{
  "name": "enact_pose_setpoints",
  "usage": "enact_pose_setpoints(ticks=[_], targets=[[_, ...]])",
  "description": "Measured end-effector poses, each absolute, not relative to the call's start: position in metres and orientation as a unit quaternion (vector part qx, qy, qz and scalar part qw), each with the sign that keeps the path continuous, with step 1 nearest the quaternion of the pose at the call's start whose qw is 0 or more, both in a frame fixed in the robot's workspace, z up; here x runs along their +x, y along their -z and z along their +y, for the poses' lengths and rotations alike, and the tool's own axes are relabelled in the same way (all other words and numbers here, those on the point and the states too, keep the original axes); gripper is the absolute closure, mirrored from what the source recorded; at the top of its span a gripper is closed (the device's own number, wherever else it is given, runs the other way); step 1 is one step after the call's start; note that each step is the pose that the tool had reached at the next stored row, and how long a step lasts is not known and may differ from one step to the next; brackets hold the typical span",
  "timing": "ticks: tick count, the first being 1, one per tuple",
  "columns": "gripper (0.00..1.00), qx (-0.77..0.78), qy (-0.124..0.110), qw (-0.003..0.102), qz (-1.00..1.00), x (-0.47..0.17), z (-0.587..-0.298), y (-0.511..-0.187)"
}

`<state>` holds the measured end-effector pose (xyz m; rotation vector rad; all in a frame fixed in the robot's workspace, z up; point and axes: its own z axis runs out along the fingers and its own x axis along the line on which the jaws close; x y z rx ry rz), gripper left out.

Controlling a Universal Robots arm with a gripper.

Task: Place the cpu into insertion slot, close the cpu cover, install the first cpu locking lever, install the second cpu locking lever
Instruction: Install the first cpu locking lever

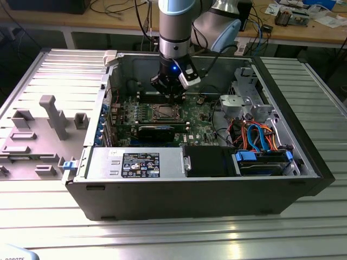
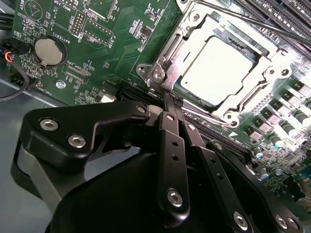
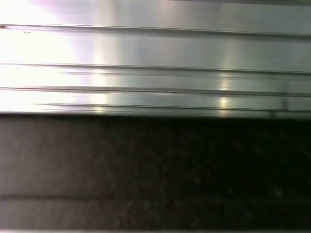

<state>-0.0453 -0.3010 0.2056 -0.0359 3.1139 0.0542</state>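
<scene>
The cpu (image 2: 221,65), a flat square with a bright silver top, lies in the insertion slot (image 2: 167,53) on the green board. The cpu cover (image 2: 274,73), a silver frame with a square window, lies flat around it. One thin lever rod (image 2: 243,17) runs along the socket's far side and another (image 2: 214,121) along the side nearest the fingers. My gripper (image 2: 169,99) is shut, its black fingertips pressed together at the socket's corner hinge, with nothing visible between them. In the exterior view the gripper (image 1: 172,97) hangs just behind the insertion slot (image 1: 162,112) inside the open computer case.
A black graphics card (image 1: 157,130) lies in front of the socket, and the power supply (image 1: 135,162) sits at the case front. A drive cage with blue and orange cables (image 1: 260,141) fills the exterior view's right. Memory slots (image 2: 286,14) and a coin battery (image 2: 47,52) flank the socket. A grey fixture (image 1: 43,130) rests outside.
</scene>
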Motion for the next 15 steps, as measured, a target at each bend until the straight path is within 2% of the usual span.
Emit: enact_pose_setpoints(ticks=[15], targets=[[0.89, -0.012, -0.014, 0.014, 1.0, -0.0453, -0.301, -0.2063]])
